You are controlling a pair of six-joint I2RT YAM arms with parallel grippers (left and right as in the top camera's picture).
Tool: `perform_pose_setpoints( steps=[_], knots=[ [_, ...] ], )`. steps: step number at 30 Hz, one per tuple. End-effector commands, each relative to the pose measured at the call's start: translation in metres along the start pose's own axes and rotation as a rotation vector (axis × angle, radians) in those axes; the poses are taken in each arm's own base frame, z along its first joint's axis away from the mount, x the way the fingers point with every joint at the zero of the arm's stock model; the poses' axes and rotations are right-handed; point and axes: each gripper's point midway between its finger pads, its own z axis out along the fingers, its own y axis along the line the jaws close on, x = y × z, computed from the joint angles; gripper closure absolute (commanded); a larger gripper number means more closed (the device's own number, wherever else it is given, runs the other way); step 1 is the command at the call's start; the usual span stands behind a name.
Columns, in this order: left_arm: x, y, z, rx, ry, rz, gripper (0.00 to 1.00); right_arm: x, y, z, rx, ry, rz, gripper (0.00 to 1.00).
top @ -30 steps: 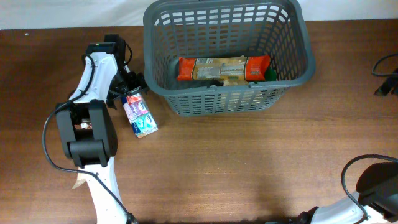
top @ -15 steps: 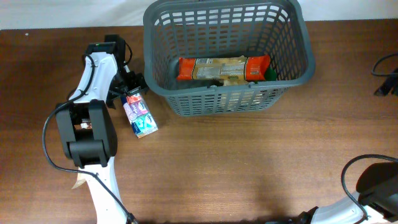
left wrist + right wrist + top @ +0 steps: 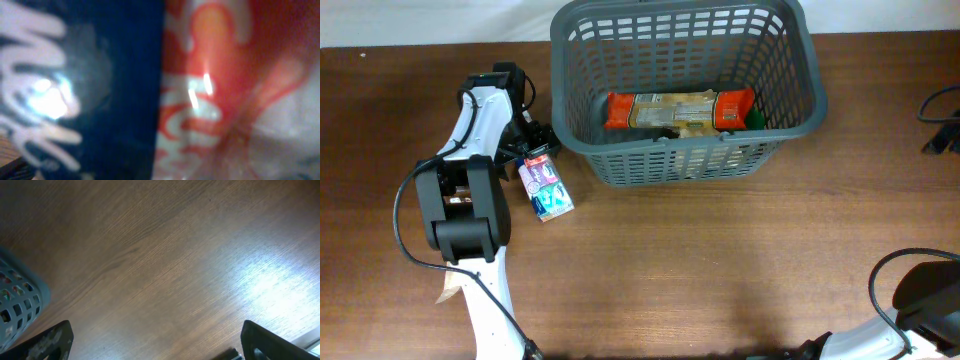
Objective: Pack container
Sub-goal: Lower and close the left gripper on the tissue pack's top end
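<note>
The container, a dark grey lattice basket, stands at the back middle of the table. An orange and tan packet lies on its floor, with something green at the right end. A small blue, white and red box lies on the table left of the basket. My left gripper is open, its fingers straddling the box's upper end. The box's print fills the left wrist view as a blur and hides the fingers there. My right gripper hangs open over bare wood.
A corner of the basket shows at the left of the right wrist view. The right arm's elbow sits at the front right corner. A black cable lies at the right edge. The left arm's base stands at the front left.
The left arm has lowered slightly, closer over the box. The box, the basket and the right arm have not moved.
</note>
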Motion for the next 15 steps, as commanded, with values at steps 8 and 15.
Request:
perform_pose_setpoints(
  steps=[8, 15],
  knots=[
    [-0.003, 0.0019, 0.0044, -0.012, -0.008, -0.013, 0.0, 0.0003, -0.003, 0.0013, 0.013, 0.003, 0.01, 0.01],
    [-0.0054, 0.0008, 0.0044, -0.007, -0.017, -0.013, 0.01, 0.0003, -0.003, 0.0013, 0.013, 0.003, 0.01, 0.01]
  ],
)
